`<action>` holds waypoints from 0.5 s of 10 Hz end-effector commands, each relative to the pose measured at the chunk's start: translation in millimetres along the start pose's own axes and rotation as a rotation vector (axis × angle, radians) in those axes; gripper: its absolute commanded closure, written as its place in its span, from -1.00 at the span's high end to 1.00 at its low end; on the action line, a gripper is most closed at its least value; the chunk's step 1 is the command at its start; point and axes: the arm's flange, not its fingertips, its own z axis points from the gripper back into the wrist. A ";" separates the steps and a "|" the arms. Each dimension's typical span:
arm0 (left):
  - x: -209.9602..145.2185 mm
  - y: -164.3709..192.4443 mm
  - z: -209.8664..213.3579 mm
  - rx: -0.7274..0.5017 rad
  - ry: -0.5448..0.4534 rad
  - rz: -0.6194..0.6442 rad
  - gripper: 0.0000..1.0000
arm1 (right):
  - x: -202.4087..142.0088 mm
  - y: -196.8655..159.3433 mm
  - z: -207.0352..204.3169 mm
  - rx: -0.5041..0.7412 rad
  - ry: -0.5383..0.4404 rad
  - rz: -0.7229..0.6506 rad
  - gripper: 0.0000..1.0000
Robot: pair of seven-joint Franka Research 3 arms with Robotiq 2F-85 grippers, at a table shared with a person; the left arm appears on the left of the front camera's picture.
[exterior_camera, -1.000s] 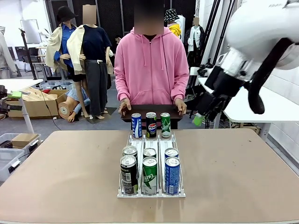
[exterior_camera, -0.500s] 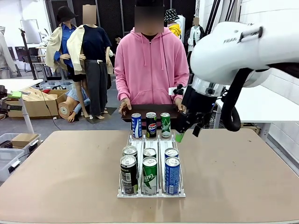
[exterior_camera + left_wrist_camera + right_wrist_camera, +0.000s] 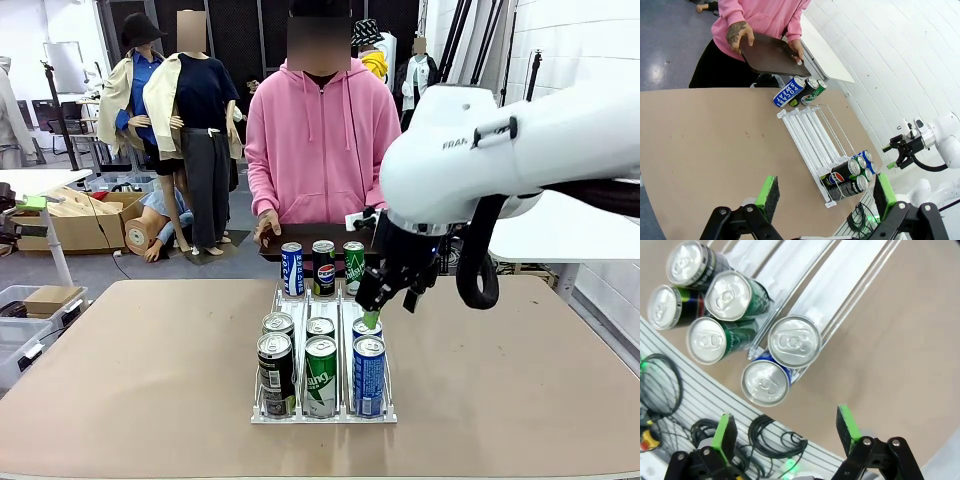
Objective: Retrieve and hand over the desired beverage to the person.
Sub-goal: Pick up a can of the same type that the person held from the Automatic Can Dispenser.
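A clear wire rack (image 3: pixel 290 300) in the middle of the table holds several cans. At its near end stand two black cans (image 3: pixel 275 372), two green cans (image 3: pixel 320 375) and two blue cans (image 3: pixel 368 375). Three more cans (image 3: pixel 324 267) stand at its far end. The person (image 3: pixel 322 140) in a pink hoodie holds a dark tray (image 3: pixel 270 243) at the far edge. My right gripper (image 3: pixel 388 310) hangs open just above the blue cans (image 3: pixel 794 341), nothing between its fingers (image 3: pixel 847 422). My left gripper (image 3: pixel 825 192) is open and empty, high over the table's left side.
Bare brown tabletop (image 3: pixel 150 370) lies on both sides of the rack. In the left wrist view the rack (image 3: pixel 810 137) runs toward the person's tray (image 3: pixel 772 55), with the right arm's gripper (image 3: pixel 900 150) farther off. Cables (image 3: pixel 775 437) lie below the table's near edge.
My right arm has swung in from the right side of the table and come down over the rack's right lane. Its jaws stayed open. The cans and the person have not moved.
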 end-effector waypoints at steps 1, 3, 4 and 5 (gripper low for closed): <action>0.8 -1.2 1.5 -0.005 -0.007 0.007 1.00 | 1.7 14.3 -20.8 -0.024 0.014 0.004 1.00; 0.8 -1.2 1.5 -0.005 -0.007 0.007 1.00 | 1.3 23.7 -33.1 -0.038 0.024 0.023 1.00; 0.8 -1.2 1.5 -0.005 -0.007 0.007 1.00 | 1.8 26.1 -39.0 -0.051 0.028 0.024 1.00; 0.8 -1.2 1.5 -0.005 -0.007 0.007 1.00 | 3.7 27.7 -45.5 -0.070 0.033 0.020 1.00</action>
